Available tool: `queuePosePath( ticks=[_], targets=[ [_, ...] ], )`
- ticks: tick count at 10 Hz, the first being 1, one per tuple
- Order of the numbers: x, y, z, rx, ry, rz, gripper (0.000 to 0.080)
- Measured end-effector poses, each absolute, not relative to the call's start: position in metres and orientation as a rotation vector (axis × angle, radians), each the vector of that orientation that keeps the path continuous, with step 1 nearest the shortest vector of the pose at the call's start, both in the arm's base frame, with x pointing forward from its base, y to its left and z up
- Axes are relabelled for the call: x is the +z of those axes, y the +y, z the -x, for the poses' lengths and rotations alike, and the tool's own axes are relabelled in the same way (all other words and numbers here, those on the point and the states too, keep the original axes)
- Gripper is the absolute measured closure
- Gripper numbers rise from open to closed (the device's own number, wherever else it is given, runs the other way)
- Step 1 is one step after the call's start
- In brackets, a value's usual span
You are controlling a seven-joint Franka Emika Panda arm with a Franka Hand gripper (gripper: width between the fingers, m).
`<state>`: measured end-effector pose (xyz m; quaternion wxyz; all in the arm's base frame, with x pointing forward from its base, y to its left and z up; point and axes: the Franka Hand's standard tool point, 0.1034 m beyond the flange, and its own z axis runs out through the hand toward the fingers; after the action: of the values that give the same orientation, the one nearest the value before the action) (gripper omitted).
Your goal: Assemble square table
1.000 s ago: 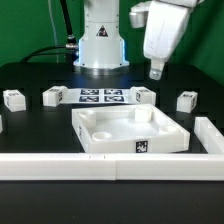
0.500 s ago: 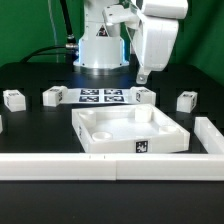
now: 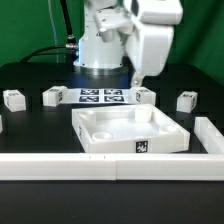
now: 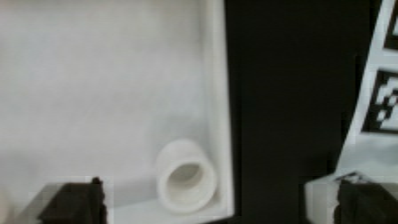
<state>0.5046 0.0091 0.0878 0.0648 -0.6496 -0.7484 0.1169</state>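
The square table's top (image 3: 130, 131) is a white tray with a raised rim, lying in the middle of the black table. Short white tagged legs lie apart behind it: two at the exterior view's left (image 3: 14, 98) (image 3: 52, 96), one (image 3: 146, 96) beside the marker board, one at the right (image 3: 186, 100). My gripper (image 3: 134, 79) hangs open above the top's far edge, near the third leg, holding nothing. In the wrist view the top's flat face (image 4: 107, 90) and one round corner socket (image 4: 183, 176) lie below the gripper (image 4: 214, 205), between its dark fingertips (image 4: 71, 200).
The marker board (image 3: 100, 96) lies in front of the robot's base (image 3: 100, 45). A long white rail (image 3: 100, 165) runs along the front, and another piece (image 3: 211, 135) along the exterior view's right. In the wrist view a tagged white edge (image 4: 381, 100) shows past the dark gap.
The gripper has swung toward the exterior view's left and come a little lower, staying open. The parts on the table have not moved.
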Motion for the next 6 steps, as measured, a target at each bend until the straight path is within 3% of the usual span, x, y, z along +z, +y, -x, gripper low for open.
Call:
queuePosePath(
  ticks=[3,6],
  targets=[
    [0.072,-0.001,-0.498,0.484,-2.096,1.872,0.0149],
    [0.075,-0.019,-0.508,0.272,-2.054,2.027,0.0149]
  ],
)
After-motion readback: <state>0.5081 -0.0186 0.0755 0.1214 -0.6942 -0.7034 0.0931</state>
